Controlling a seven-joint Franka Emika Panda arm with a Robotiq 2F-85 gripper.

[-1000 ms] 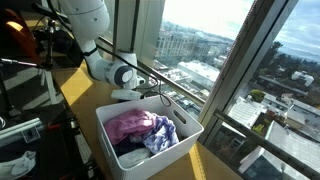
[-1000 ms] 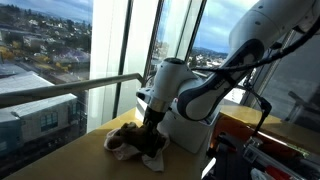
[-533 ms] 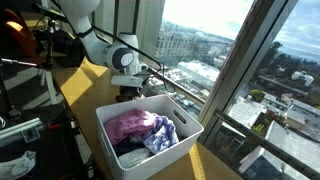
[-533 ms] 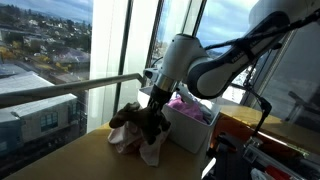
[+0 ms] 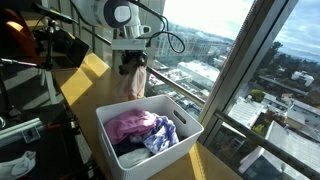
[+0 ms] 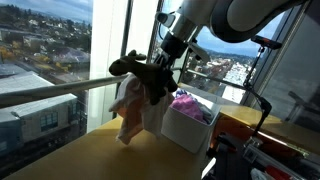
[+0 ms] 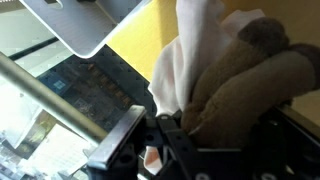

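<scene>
My gripper (image 6: 160, 72) is shut on a bundle of cloth, brown and pale pink-white (image 6: 130, 105), which hangs in the air above the wooden table (image 6: 90, 155). In an exterior view the same cloth (image 5: 133, 78) dangles below the gripper (image 5: 132, 58), just behind the white basket (image 5: 185, 138). The basket holds pink, dark and blue-white clothes (image 5: 135, 125). In the wrist view the brown and white cloth (image 7: 230, 85) fills the frame between the black fingers (image 7: 130, 135), and a corner of the basket (image 7: 90, 25) shows at the top left.
Tall windows with a horizontal railing (image 6: 60, 88) stand right beside the table, with the city far below. Red and black equipment (image 6: 270, 145) sits near the basket on one side. Cables and gear (image 5: 25, 60) crowd the table's other side.
The arm has risen from the table top, carrying the cloth bundle up with it; the cloth now hangs free. The jaws finished closing.
</scene>
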